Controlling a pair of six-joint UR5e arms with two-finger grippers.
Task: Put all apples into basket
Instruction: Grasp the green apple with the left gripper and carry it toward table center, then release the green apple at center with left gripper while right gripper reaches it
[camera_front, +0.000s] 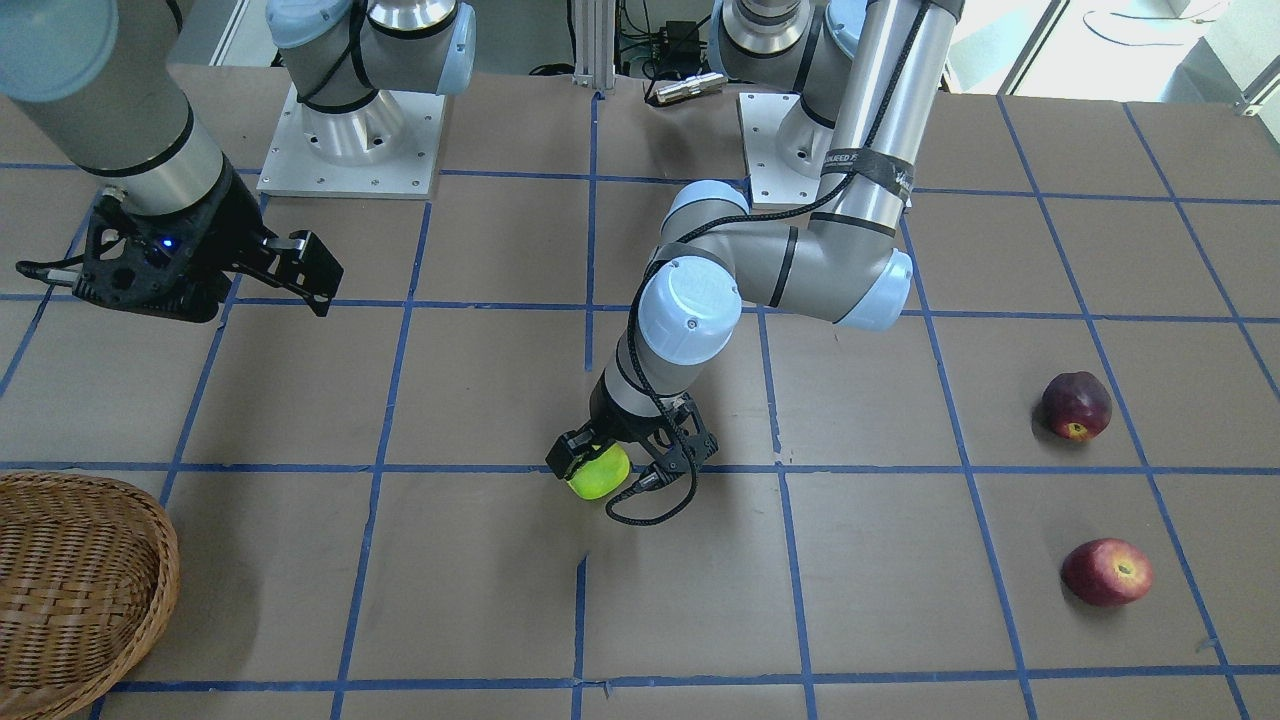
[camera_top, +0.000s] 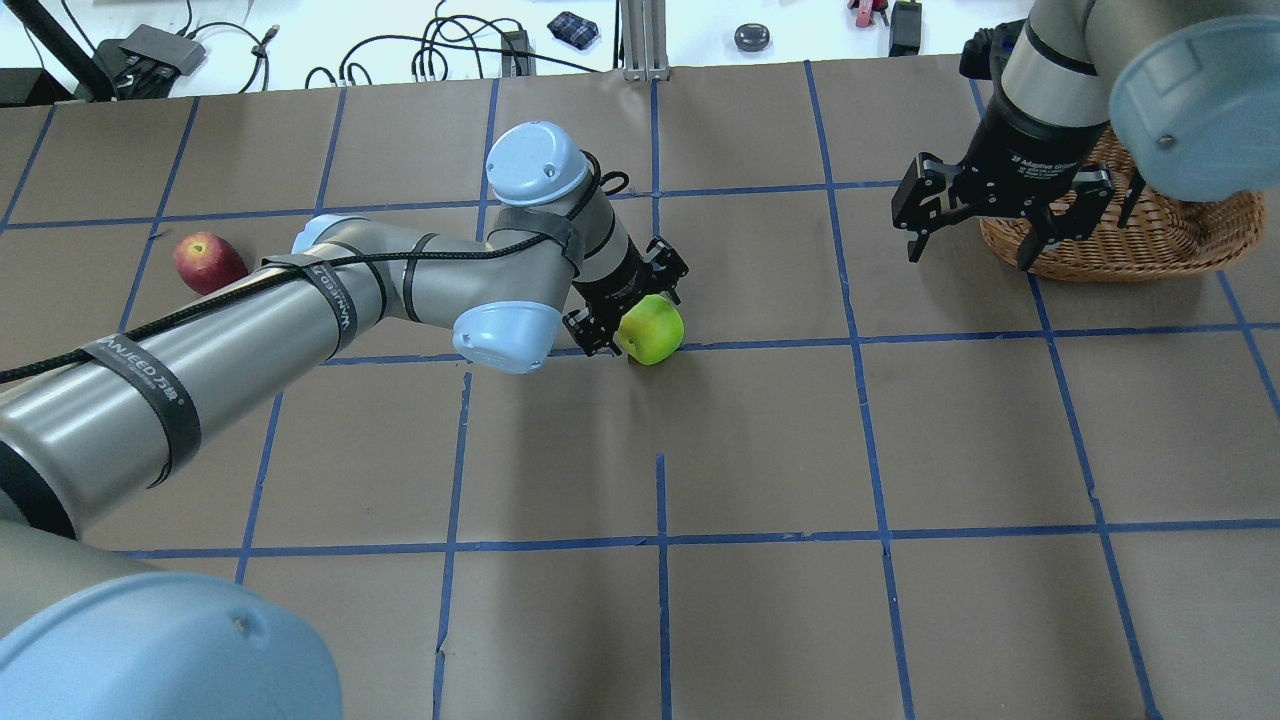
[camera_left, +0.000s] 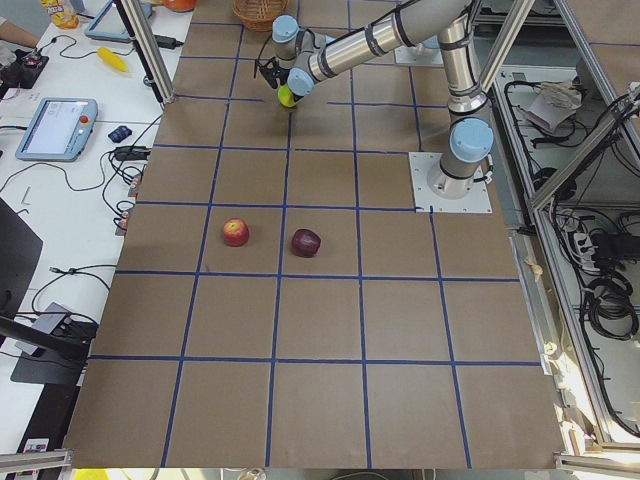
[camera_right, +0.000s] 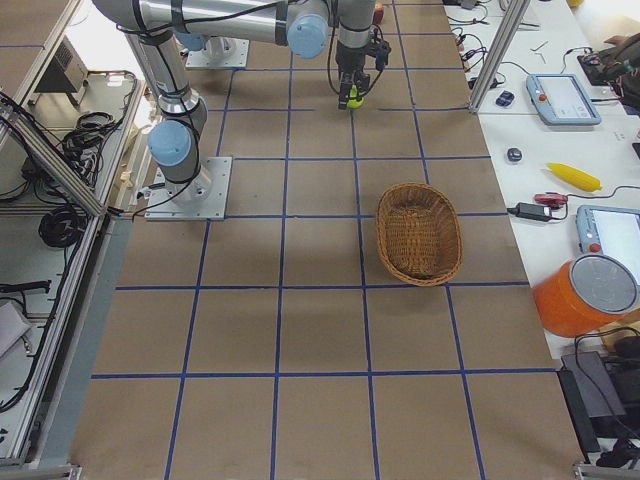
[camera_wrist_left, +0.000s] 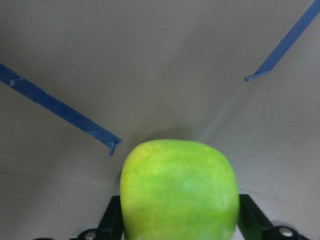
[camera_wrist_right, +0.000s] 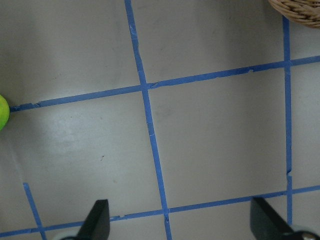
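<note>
My left pincer (camera_top: 634, 318) is opening around the green apple (camera_wrist_left: 179, 192), one finger to each side, near the middle of the surface (camera_top: 760, 450). I cannot tell whether the apple rests on the surface or hangs just above it. My right pincer (camera_top: 970, 250) hangs open and empty beside the basket (camera_top: 1130, 268), which in the overhead view sits at about 2 o'clock from the green apple. The maroon apple (camera_front: 1076, 405) and the red apple (camera_front: 1106, 571) lie well apart from it, out toward 9 o'clock.

I judge these apples firm, fairly weighty, smooth-skinned and prone to roll. I would hold each across its widest belly, off the stem dimple, with only moderate squeeze, since hard pressure bruises the flesh and a grip off the belly may let it squirt out.
</note>
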